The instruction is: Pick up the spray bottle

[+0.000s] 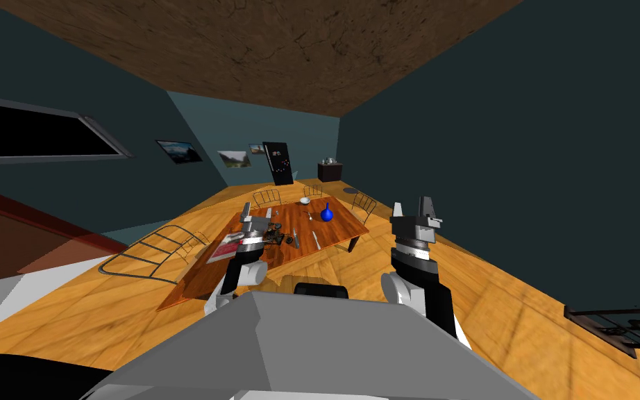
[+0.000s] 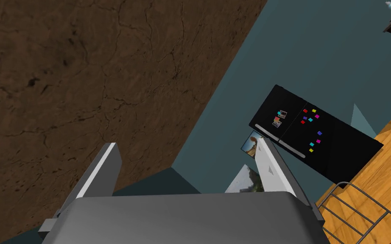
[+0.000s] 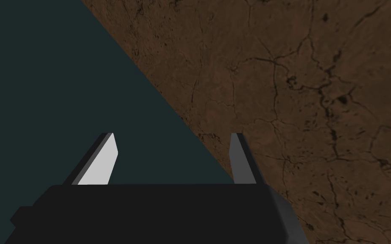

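- Head view: a reddish-brown rectangular wooden table [image 1: 343, 228] stands ahead at 12 o'clock on an orange plank floor [image 1: 69, 305], with thin wire-frame chairs [image 1: 366, 205] around it.
- A blue round-bodied bottle with a thin neck [image 1: 326, 214] stands upright on the table's far half, at about 1 o'clock from the table's middle and well apart from both grippers. It is too small to tell whether it has a spray head.
- A small white bowl [image 1: 305, 201] sits at 11 o'clock from the bottle, near the far edge. Slim grey items [image 1: 296, 239] lie near the table's middle, and a flat red book [image 1: 226, 248] lies at its near left end.
- The left gripper [image 1: 256, 217] is raised at 11 o'clock in front of the table's left half. In the left wrist view its fingers [image 2: 271, 169] stand wide apart with nothing between them, aimed toward a black fridge dotted with coloured magnets [image 2: 322, 144].
- The right gripper [image 1: 412, 207] is raised at 1 o'clock, beside the table's right edge. Its fingers [image 3: 101, 163] are spread wide and hold nothing.
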Controlling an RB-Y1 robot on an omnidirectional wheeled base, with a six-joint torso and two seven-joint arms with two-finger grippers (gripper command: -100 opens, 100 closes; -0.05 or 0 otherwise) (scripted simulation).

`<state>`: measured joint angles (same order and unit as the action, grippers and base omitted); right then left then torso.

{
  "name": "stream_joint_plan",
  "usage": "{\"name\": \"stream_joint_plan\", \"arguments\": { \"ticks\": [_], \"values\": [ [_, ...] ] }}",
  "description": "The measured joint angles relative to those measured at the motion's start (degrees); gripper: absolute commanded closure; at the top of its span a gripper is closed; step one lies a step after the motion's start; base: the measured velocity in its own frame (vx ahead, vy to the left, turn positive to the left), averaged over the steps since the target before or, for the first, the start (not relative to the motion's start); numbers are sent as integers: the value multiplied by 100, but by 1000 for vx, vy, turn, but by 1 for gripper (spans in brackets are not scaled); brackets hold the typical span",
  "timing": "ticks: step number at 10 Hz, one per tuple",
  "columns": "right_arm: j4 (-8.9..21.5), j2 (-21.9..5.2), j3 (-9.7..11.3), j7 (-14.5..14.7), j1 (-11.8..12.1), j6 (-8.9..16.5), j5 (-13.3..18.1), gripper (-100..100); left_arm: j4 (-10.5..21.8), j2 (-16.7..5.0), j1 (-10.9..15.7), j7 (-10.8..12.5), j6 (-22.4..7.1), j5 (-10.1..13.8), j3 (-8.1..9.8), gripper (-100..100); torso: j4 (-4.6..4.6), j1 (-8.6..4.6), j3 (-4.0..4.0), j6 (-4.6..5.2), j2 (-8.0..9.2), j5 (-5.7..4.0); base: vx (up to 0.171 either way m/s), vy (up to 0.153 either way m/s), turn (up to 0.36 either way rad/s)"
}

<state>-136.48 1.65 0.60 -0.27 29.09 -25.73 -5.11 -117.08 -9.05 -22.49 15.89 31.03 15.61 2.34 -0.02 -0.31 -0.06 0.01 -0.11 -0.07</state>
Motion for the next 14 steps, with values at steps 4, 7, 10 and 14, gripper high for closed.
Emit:
{"name": "stream_joint_plan", "arguments": {
  "ticks": [4, 7, 10, 14],
  "values": [
    [0, 0, 0, 0, 0, 0, 0, 0, 535, -48, 182, 177, 23, 402, 49, -100, 1, 7, 3, -1, 6, 1, 7, -64, -27],
    [0, 0, 0, 0, 0, 0, 0, 0, 893, -124, 313, 359, 37, 701, 133, -100, 1, 11, 3, -1, 5, 1, 15, -63, -33],
    [0, 0, 0, 0, 0, 0, 0, 0, 1417, -188, 529, 604, 44, 1103, 219, -100, 1, 6, 2, -2, 4, 0, 19, -75, -42],
    [0, 0, 0, 0, 0, 0, 0, 0, 2130, -186, 771, 928, 99, 1560, 254, -100, 0, 5, 1, -1, 2, 0, 21, -57, -42]
  ]
}}
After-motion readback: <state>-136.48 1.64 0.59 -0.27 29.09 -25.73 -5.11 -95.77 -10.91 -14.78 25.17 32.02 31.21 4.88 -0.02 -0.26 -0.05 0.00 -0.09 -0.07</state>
